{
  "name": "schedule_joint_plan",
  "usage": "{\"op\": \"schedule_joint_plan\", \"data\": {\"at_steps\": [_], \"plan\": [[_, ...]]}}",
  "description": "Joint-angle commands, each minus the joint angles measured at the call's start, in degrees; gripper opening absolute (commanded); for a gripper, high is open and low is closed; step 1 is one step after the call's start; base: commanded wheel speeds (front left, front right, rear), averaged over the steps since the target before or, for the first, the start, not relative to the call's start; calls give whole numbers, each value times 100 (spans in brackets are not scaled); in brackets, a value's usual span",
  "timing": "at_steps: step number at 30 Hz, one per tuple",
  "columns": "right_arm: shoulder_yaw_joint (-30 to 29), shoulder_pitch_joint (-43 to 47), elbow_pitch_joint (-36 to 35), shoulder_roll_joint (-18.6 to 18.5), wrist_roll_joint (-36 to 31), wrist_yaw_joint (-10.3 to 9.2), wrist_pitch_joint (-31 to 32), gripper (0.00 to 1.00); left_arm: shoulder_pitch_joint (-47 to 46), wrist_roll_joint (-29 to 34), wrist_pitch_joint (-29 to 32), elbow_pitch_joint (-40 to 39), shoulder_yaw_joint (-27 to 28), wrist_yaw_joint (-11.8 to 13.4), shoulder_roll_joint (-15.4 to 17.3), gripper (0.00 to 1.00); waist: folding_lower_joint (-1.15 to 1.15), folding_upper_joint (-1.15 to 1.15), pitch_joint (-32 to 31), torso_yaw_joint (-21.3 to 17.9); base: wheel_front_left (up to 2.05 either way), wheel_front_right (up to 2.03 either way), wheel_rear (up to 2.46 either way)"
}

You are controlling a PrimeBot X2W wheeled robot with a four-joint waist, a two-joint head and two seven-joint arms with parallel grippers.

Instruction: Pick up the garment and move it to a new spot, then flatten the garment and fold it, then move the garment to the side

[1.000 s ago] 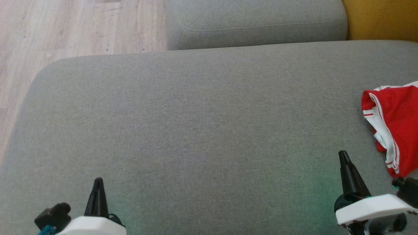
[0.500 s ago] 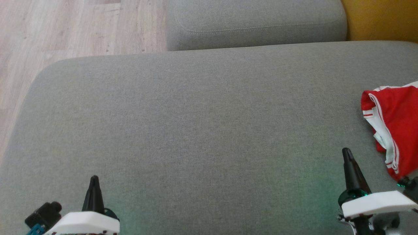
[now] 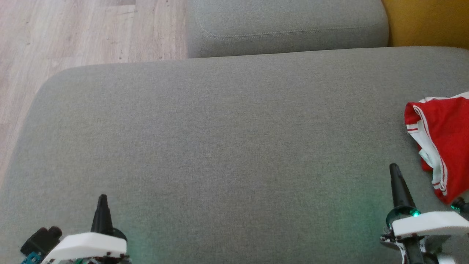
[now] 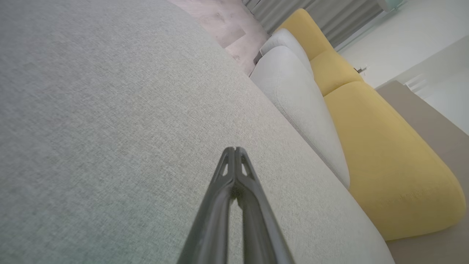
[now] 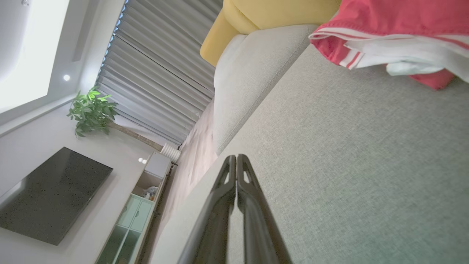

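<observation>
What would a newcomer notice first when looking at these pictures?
The red garment with white trim lies folded on the wide grey cushion, at the head view's right edge. The left gripper and the right gripper, both shut and empty, point forward at that view's lower corners. A yellow sofa stands beyond the cushion.

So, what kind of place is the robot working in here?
Most likely a living room in a home: the work surface is a grey sofa, a dark television is on the wall, and a potted plant stands near the window blinds.
</observation>
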Motion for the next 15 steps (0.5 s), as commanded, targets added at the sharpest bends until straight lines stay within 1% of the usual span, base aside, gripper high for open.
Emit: {"op": "schedule_joint_plan", "data": {"at_steps": [1,15], "plan": [[24,-336,-152,-133,193,-2,-15,0,-330,-154,19,-141,246,-64,0,0,0,0,-2,0,0,0,0],[-40,-533,91,-142,1100,-2,14,0,-458,-937,203,-66,526,-271,-149,0,0,0,-22,-1,0,0,0]]}}
